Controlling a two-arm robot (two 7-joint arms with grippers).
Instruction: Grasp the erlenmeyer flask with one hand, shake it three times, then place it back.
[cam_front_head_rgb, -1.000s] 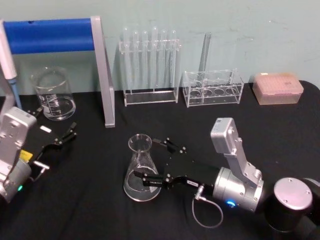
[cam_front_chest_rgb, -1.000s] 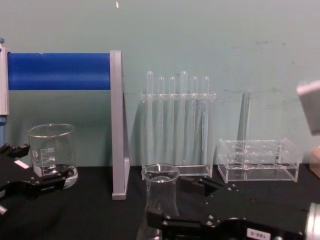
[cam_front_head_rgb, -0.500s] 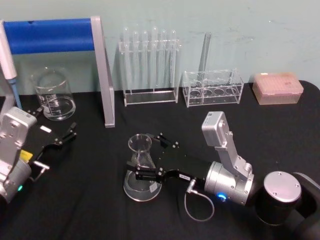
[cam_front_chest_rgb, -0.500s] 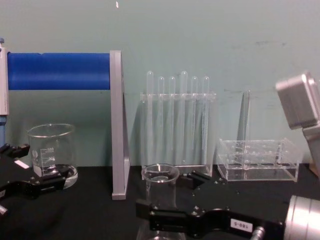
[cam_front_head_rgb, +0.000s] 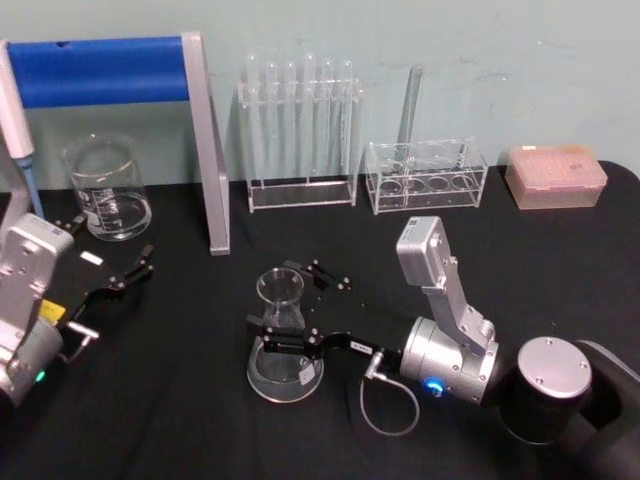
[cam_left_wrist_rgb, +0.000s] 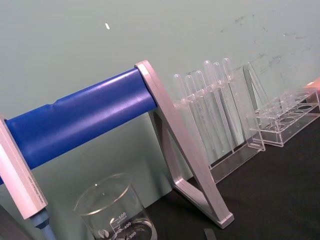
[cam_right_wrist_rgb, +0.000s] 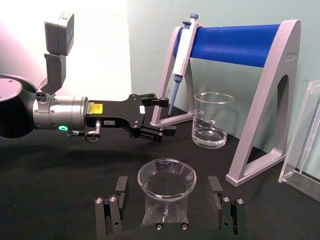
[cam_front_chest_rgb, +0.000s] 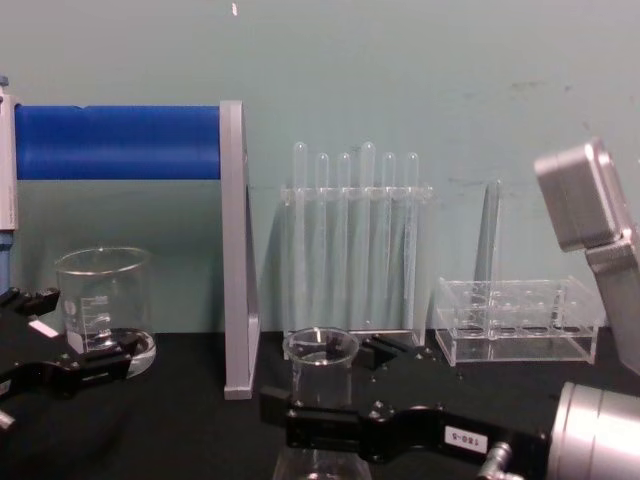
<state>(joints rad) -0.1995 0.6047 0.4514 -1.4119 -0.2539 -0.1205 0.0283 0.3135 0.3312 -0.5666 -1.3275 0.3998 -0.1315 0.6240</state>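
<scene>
Erlenmeyer flask: one, upright on the black surface near its front middle, neck flanked by the two parted fingers of the right hand, a gap on each side. Left hand low at the left near the single beaker, fingers also apart. Behind: two clear racks, six test tubes in one, a lone tube in the other

We count one erlenmeyer flask, one beaker, six test tubes plus one lone tube, two clear racks, one pipette, one blue-barred stand and one pink tip box.
</scene>
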